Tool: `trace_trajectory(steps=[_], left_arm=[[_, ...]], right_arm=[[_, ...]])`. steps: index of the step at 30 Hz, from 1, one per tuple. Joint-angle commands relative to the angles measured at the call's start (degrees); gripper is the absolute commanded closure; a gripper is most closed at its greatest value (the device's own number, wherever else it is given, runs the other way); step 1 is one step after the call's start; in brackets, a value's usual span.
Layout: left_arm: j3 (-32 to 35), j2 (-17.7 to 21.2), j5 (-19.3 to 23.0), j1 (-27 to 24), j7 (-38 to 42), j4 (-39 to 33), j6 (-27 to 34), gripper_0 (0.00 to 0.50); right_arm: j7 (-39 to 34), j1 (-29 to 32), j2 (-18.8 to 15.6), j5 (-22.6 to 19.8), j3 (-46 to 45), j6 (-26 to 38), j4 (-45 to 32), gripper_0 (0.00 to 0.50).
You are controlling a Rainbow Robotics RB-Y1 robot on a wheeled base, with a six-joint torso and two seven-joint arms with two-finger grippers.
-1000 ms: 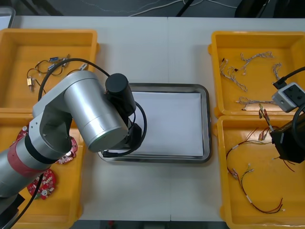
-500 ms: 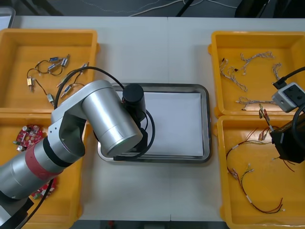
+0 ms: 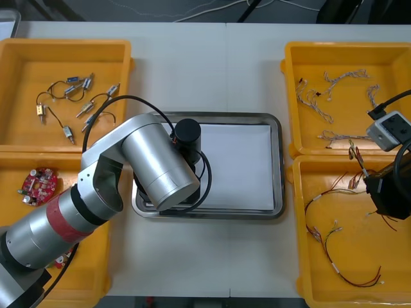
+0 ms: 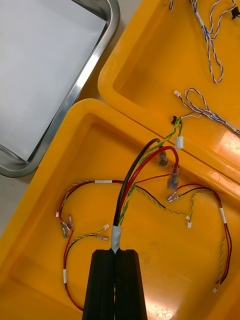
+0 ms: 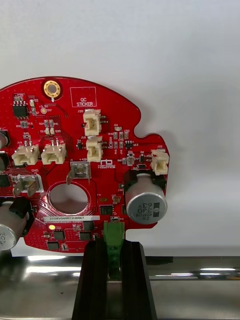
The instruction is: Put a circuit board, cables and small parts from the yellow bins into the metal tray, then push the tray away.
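L claw (image 5: 114,246) grips circuit board (image 5: 100,150) over metal tray (image 5: 200,280); R claw (image 4: 118,254) pinches cable (image 4: 131,180) above yellow bin (image 4: 165,265).

Circuit board (image 5: 100,185) partly beyond left wrist view

We see our left arm (image 3: 154,170) stretched over the left end of the metal tray (image 3: 277,167), white inside, on the light surface (image 3: 212,70). Our right arm (image 3: 388,192) hangs over the near right yellow bin (image 3: 385,256), above red and yellow cables (image 3: 327,247).
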Motion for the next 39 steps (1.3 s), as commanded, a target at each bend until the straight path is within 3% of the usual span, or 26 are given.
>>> trace_trajectory(steps=[1,3,6,7,16,18,27,31,39], left_arm=[[-0.88,-1.54,-0.61,-2.14,-5.58,-0.51,-0.57,0.5],[-0.88,-1.63,-0.61,-2.14,-5.58,-0.6,-0.65,0.495],[-0.88,-1.54,-0.61,-2.14,-5.49,-0.6,-0.65,0.34],[-0.88,-1.54,-0.7,-2.14,-5.49,-0.6,-0.65,0.224],[0.62,-1.54,0.62,-2.14,-5.49,-3.32,0.93,0.019],[2.02,-1.36,2.29,-2.49,-5.67,-4.81,2.69,0.0],[8.53,1.01,9.76,-3.98,-6.02,-12.2,8.71,0.0],[13.1,3.38,14.51,-5.12,-6.63,-15.36,8.71,0.0],[19.6,8.31,19.17,-5.12,-7.42,-19.14,8.71,0.0]], right_arm=[[-1.21,0.77,-1.85,0.37,0.87,0.18,-0.34,0.5],[-1.21,0.77,-1.85,0.37,0.87,0.18,-0.34,0.5],[-1.21,0.77,-1.85,0.37,0.87,0.18,-0.34,0.5],[-1.21,0.77,-1.85,0.37,0.87,0.18,-0.34,0.5],[-1.21,0.77,-1.85,0.37,0.87,0.18,-0.34,0.5],[-1.21,0.77,-1.85,0.37,0.87,0.18,-0.34,0.5],[-1.21,0.77,-1.85,0.37,0.87,0.18,-0.34,0.5],[-1.03,1.47,-1.85,0.37,1.31,0.18,0.36,0.5],[0.28,0.68,-2.11,0.02,2.36,0.18,0.36,0.5]])
